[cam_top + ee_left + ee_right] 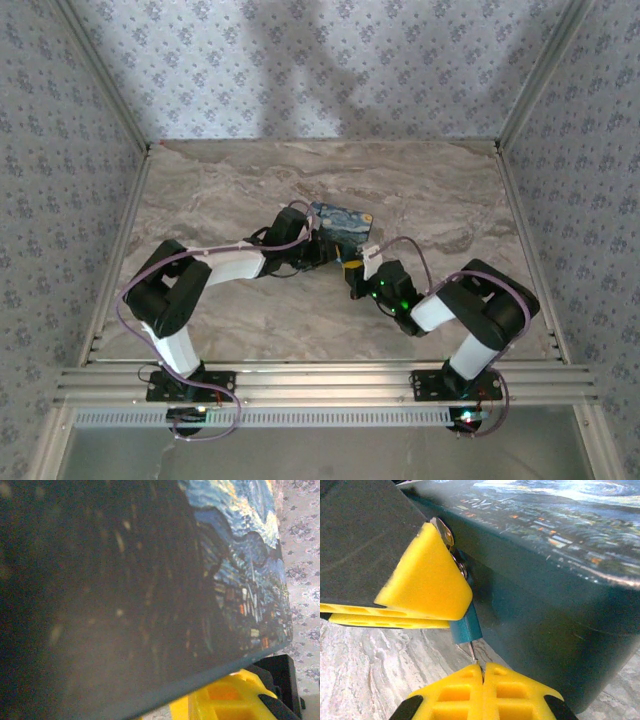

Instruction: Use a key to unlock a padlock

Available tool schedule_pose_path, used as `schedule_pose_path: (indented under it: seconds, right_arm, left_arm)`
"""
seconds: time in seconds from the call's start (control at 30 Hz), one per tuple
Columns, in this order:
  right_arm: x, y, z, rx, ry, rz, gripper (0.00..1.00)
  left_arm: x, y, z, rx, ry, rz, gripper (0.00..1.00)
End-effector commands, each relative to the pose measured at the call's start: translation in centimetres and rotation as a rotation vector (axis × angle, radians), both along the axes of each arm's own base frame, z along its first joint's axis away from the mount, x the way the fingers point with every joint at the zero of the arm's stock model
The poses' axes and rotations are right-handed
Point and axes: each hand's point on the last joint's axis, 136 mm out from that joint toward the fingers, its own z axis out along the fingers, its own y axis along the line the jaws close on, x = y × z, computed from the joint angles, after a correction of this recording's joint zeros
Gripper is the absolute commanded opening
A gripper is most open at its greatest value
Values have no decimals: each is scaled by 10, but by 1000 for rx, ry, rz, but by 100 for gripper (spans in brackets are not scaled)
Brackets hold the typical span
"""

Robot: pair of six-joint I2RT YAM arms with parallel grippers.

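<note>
The blue painted box [340,223] lies mid-table, and both grippers meet at its near side. In the right wrist view my left gripper's yellow fingers [425,585] are closed against the box's front wall [535,610]. A bit of silvery metal shows at their upper edge. A small teal piece [465,628] sticks out below them. My right gripper [482,672] is shut on the thin metal key [473,653], which runs up into that teal piece. The left wrist view looks along the box lid [240,580] at very close range, so the padlock is hidden there.
Marbled tabletop [230,190] lies open to the left of and behind the box. Patterned walls and metal frame rails [520,200] bound the table on three sides. My left gripper [322,254] and right gripper [354,278] nearly touch each other.
</note>
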Motion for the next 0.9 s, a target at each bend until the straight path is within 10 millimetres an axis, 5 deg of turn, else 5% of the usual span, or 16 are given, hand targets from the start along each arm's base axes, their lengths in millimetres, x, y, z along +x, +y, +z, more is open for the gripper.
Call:
schedule_pose_path:
  seconds: [0.0, 0.87]
  right_arm:
    - [7, 18, 58, 152, -136, 48, 0]
    - [4, 3, 43, 87, -115, -9, 0]
  left_arm:
    - [-16, -18, 22, -60, 1, -62, 23]
    - [-10, -17, 31, -84, 45, 16, 22]
